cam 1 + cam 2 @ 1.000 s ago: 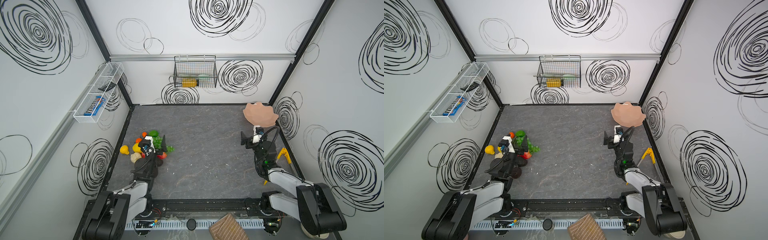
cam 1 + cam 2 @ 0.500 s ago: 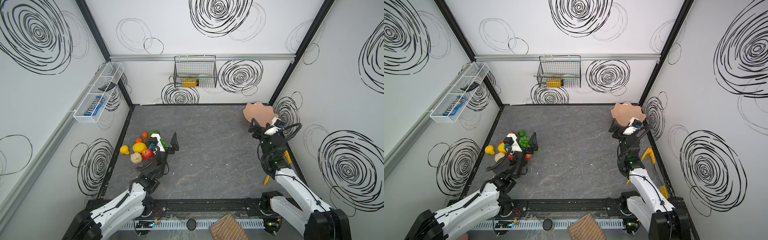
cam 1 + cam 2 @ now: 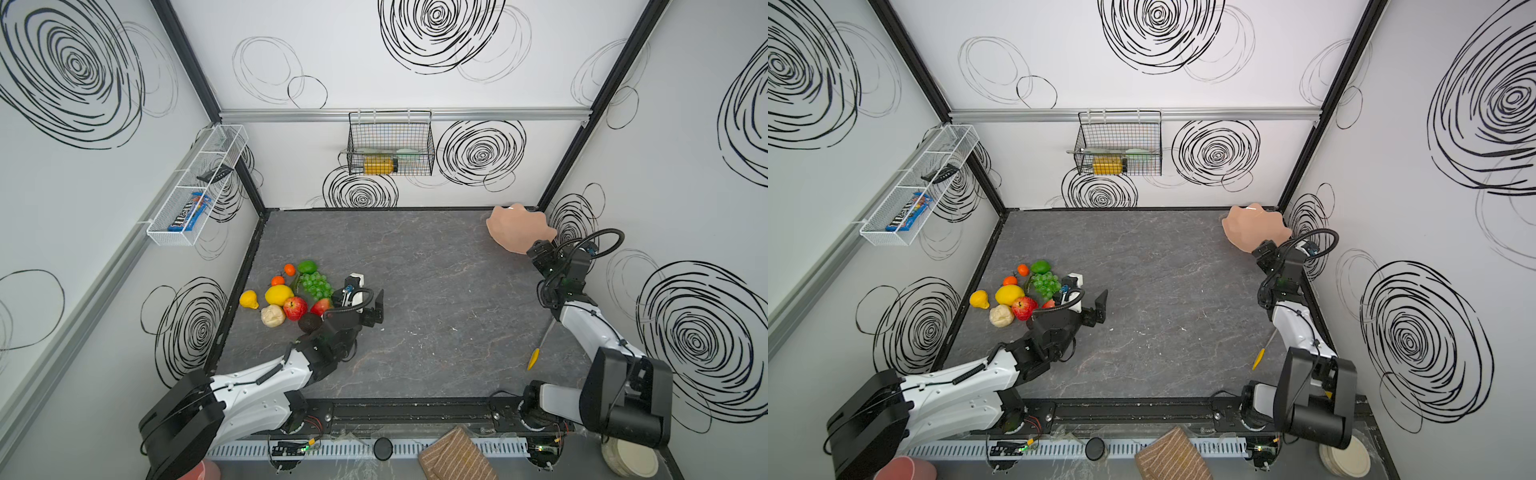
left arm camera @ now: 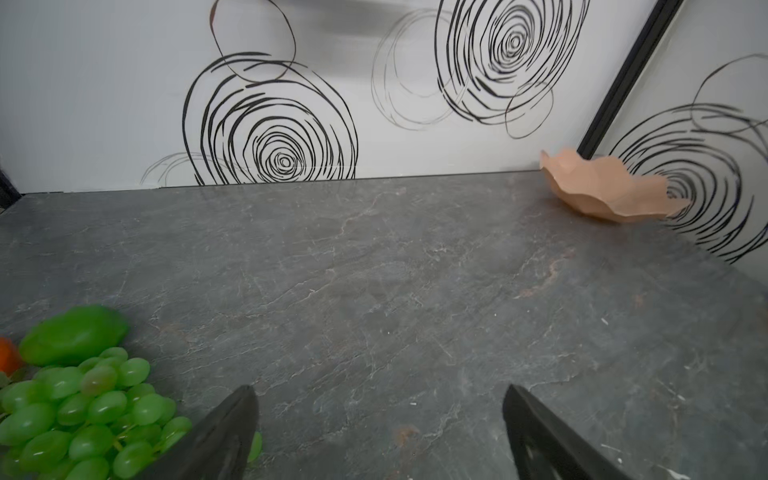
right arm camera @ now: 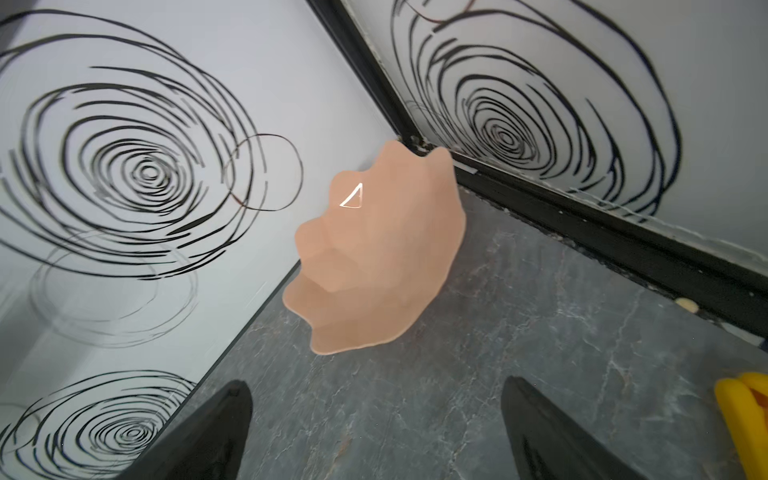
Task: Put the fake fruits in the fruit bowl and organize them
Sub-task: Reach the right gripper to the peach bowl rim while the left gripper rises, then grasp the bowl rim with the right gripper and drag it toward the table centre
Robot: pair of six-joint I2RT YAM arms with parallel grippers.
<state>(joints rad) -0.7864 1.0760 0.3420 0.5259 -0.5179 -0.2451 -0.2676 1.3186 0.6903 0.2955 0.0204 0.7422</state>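
The small glossy plastic fake fruits (image 3: 289, 300) lie in one cluster on the dark grey stone-patterned tabletop (image 3: 436, 291), close to its left edge. There is a red apple (image 3: 295, 308), a yellow lemon (image 3: 278, 294), a yellow pear (image 3: 248, 299), two small oranges (image 3: 289, 269), a green lime (image 3: 307, 266), a green grape bunch (image 3: 316, 285), a second red fruit (image 3: 321, 306), a beige lumpy one (image 3: 272, 315) and a dark brown one (image 3: 309, 322).

The fruit bowl (image 3: 513, 228), a wide shallow peach-pink dish with a wavy rim, stands well apart from them in the far right corner. No fruit shows in it in either top view.

As I judge it, the task has hardly begun. Every fruit is yet to be carried across, and the arranging comes after that.

The left pincer (image 4: 380, 395) has its jaws spread and holds nothing. It sits over bare tabletop just beside the grape bunch (image 4: 83, 411).

The right pincer (image 5: 376, 388) is likewise spread and empty. It faces the fruit bowl (image 5: 374, 257) from near its rim without touching it.

Yellow-handled tongs (image 3: 534, 357) lie beside the right arm, outside the task.
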